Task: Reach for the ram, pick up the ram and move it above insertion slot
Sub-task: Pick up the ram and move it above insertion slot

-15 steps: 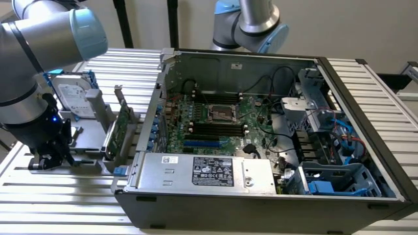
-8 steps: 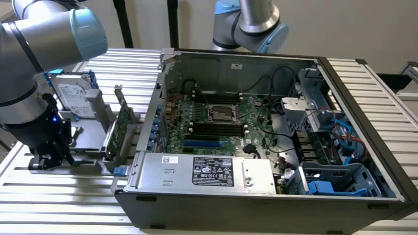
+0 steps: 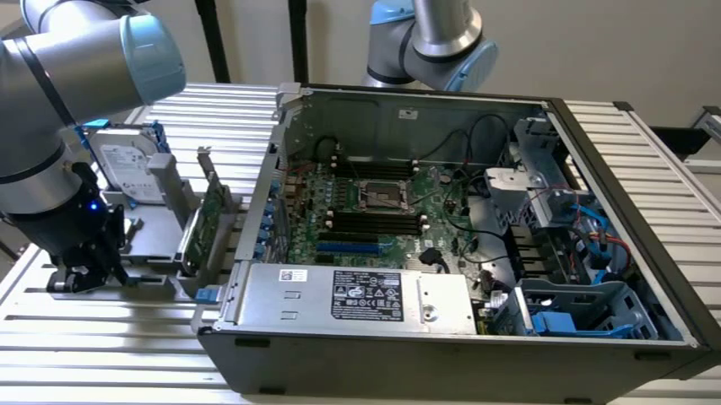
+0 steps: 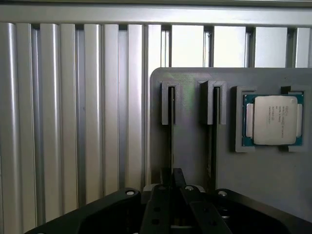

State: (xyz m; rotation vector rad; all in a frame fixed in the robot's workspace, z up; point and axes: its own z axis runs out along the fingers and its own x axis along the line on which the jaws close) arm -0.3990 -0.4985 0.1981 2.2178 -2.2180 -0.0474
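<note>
Grey holder [image 4: 190, 146] presented the ram [image 4: 170, 122] edge-on, directly between the jaws, which were closed narrowly on it; a straight lift along the slot seemed least likely to bind.

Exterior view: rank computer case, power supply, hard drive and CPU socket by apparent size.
1. computer case
2. power supply
3. hard drive
4. CPU socket
No ties. The hard drive and socket are the closest pair, but the drive clearly looks bigger.
</note>
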